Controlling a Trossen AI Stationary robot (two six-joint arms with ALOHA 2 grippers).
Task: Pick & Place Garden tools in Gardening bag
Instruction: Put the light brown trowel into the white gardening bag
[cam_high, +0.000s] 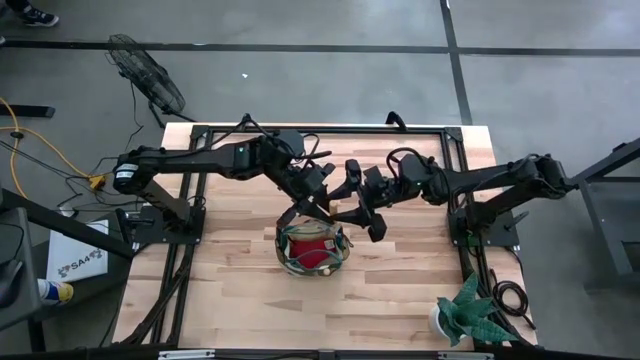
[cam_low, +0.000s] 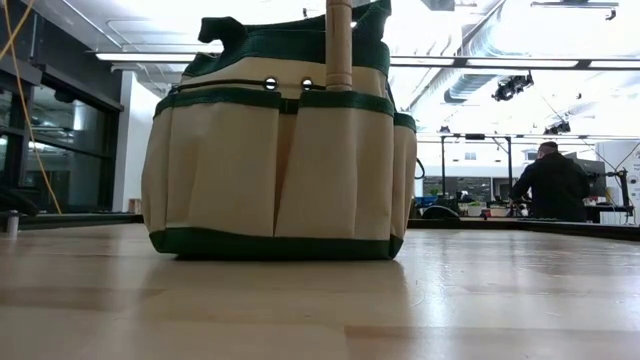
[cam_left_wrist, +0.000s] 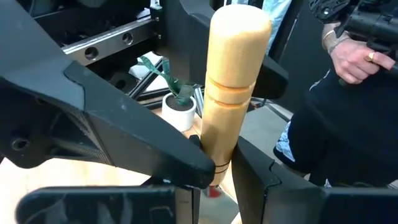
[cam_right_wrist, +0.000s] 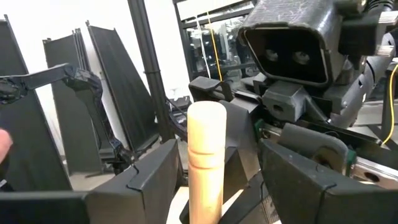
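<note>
You've got a wooden-handled trowel (cam_left_wrist: 231, 106) pinched low on its handle by the left gripper (cam_left_wrist: 217, 171), standing upright right over the gardening bag (cam_low: 275, 160). In the low view a handle pokes straight up out of the bag's front pocket; can't tell from here whether it's the one you're holding, or where your trowel's blade end is. The bag sits mid-surface (cam_high: 250, 290) with something red (cam_high: 316, 256) showing inside it.

Your right gripper (cam_right_wrist: 208, 180) is about half open and parked around the same handle without squeezing it, fingers on either side.

Stuff I'd watch out for:
- Both grippers are crowded onto one handle above a soft bag. If the right one clamps while the left is clamped too, you might twist the trowel.
- The bag is floppy fabric, so if the trowel snags a pocket edge, pulling away could tip it.
- Let go while the blade isn't seated and the trowel may fall.

The potted plant (cam_high: 468, 312) at the surface's corner is well apart, no worries there.
</note>
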